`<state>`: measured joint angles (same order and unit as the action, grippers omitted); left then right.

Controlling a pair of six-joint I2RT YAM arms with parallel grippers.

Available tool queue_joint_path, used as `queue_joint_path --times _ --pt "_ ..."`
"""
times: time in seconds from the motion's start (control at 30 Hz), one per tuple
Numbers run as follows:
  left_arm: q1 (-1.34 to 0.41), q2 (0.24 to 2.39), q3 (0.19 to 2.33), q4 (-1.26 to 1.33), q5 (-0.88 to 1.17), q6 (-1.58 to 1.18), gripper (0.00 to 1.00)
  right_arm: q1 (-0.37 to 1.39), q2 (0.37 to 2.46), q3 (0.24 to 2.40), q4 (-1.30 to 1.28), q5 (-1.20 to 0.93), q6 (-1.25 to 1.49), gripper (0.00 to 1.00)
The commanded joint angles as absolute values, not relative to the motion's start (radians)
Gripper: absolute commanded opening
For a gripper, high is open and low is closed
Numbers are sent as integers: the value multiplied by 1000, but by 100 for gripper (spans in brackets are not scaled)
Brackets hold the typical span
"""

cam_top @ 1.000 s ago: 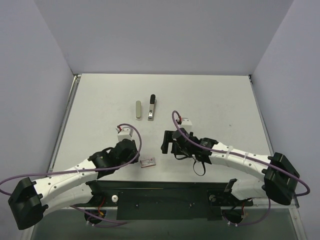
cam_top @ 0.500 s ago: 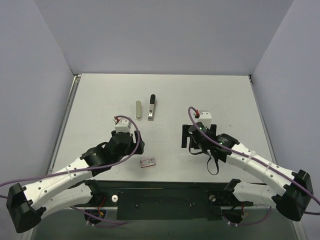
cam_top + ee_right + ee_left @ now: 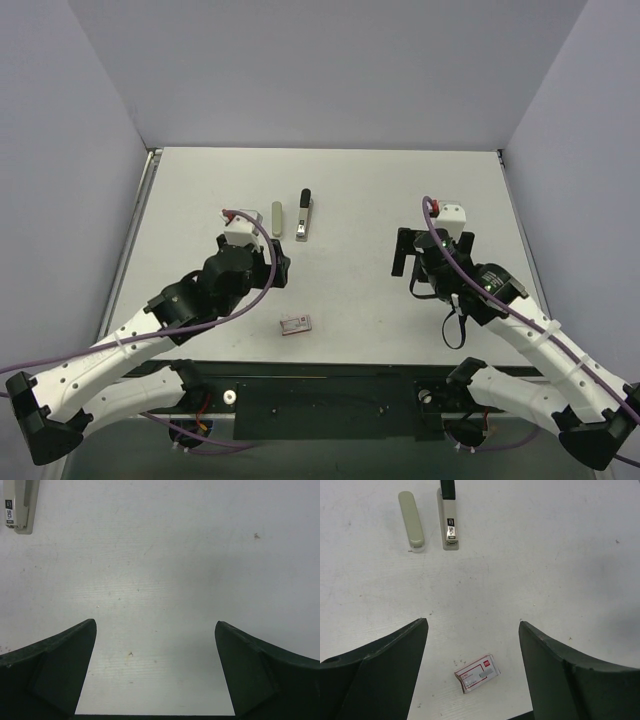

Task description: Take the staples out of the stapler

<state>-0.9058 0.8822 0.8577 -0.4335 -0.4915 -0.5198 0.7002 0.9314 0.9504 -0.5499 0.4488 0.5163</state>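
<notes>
The stapler (image 3: pixel 303 216) lies closed on the table at the back centre, light grey with a black far end; it also shows in the left wrist view (image 3: pixel 449 522), and its near end shows in the right wrist view (image 3: pixel 20 505). No staples show. My left gripper (image 3: pixel 258 262) hovers open, near and left of the stapler, with nothing held between its fingers (image 3: pixel 471 621). My right gripper (image 3: pixel 432 248) stands open well to the stapler's right, with bare table between its fingers (image 3: pixel 155 622).
A plain beige-grey bar (image 3: pixel 277 219) lies just left of the stapler, parallel to it (image 3: pixel 411 520). A small red-and-white box (image 3: pixel 296 324) sits near the front edge, below the left gripper (image 3: pixel 477 673). Grey walls close off the table's back and sides.
The left gripper has opened wide and moved away from the small box toward the back. The right gripper has swung to the right and farther back. Stapler, bar and box have not moved.
</notes>
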Motion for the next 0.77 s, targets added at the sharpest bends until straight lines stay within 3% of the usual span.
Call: queue_joint_path --times 0.0,0.73 --pt "-899 877 933 -434 -512 -445 84 693 934 1029 -609 463 463 100" --pt "-897 1012 1038 -370 -575 -357 87 673 992 1111 -580 587 388 100"
